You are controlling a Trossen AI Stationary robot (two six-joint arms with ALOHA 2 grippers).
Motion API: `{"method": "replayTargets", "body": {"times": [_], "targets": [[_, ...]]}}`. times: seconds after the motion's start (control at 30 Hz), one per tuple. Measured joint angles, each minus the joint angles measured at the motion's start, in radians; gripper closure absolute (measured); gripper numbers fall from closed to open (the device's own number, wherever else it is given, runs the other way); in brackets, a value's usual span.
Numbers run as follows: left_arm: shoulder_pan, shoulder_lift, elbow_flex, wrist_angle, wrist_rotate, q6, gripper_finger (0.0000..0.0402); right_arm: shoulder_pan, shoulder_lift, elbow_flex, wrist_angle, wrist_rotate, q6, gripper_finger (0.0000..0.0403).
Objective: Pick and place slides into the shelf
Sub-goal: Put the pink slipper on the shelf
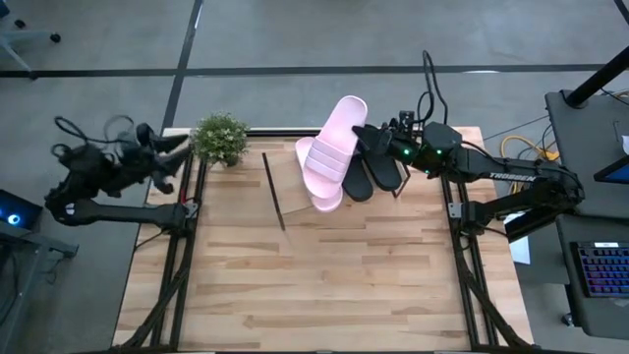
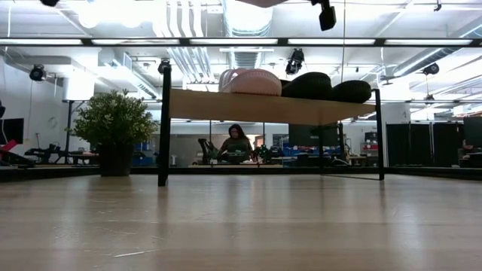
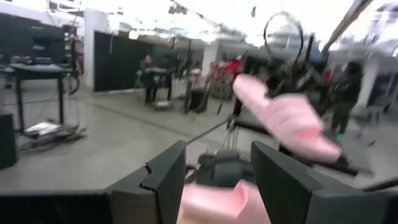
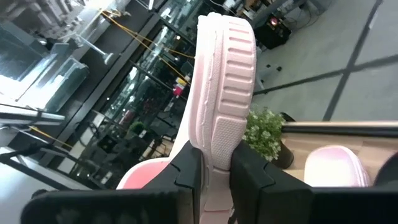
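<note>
My right gripper (image 1: 378, 141) (image 4: 216, 177) is shut on a pale pink slide (image 1: 337, 138) (image 4: 224, 81), raised above the shelf (image 1: 295, 202) (image 2: 263, 107). The second pink slide (image 1: 329, 200) (image 2: 252, 81) (image 4: 333, 165) lies on the slanted wood board. Beside it, toward the table's right, rest two black slides (image 1: 359, 182) (image 2: 309, 84) (image 1: 388, 169) (image 2: 352, 91). My left gripper (image 1: 180, 149) (image 3: 217, 180) is moving, part open and raised, at the table's far left corner, beside the plant. Its wrist view shows the lifted pink slide (image 3: 286, 121) farther off. My right gripper pinches the pale pink slide by the edge of its sole (image 4: 214, 146), one finger (image 4: 186, 174) on each face, across the sole's thickness. It comes from the table's right side. The slide is lifted clear above the shelf, tilted, its ribbed underside (image 4: 239, 68) showing in the wrist view.
A small potted plant (image 1: 219, 138) (image 2: 114, 124) (image 4: 264, 134) stands at the table's far edge, left of the shelf. The shelf's black rod legs (image 2: 163, 124) stand on the tabletop. Bare wooden tabletop (image 1: 324, 285) stretches toward the near edge. A person (image 2: 237, 143) sits in the room beyond.
</note>
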Motion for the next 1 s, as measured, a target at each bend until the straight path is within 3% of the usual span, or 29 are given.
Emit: {"method": "replayTargets", "body": {"times": [0.27,0.43,0.6,0.8,1.0], "targets": [[0.0,0.068,-0.028,-0.286,-0.295,0.006,0.0235,-0.031,0.057,0.0,-0.005,-0.038,0.066,0.0358],[0.0,0.192,-0.02,-0.299,-0.323,0.077,0.0235,-0.048,0.083,0.0,0.001,-0.083,0.094,0.0358],[-0.005,0.331,0.024,-0.313,-0.461,0.163,0.0235,-0.097,0.085,0.0,0.006,-0.129,0.111,0.0358],[-0.065,0.402,0.099,-0.307,-0.598,0.234,0.0235,-0.203,0.099,0.0,0.052,-0.282,0.144,0.0358],[-0.202,0.467,0.15,-0.279,-0.701,0.243,0.0235,-0.276,0.177,0.022,0.078,-0.472,0.174,0.0358]]}}
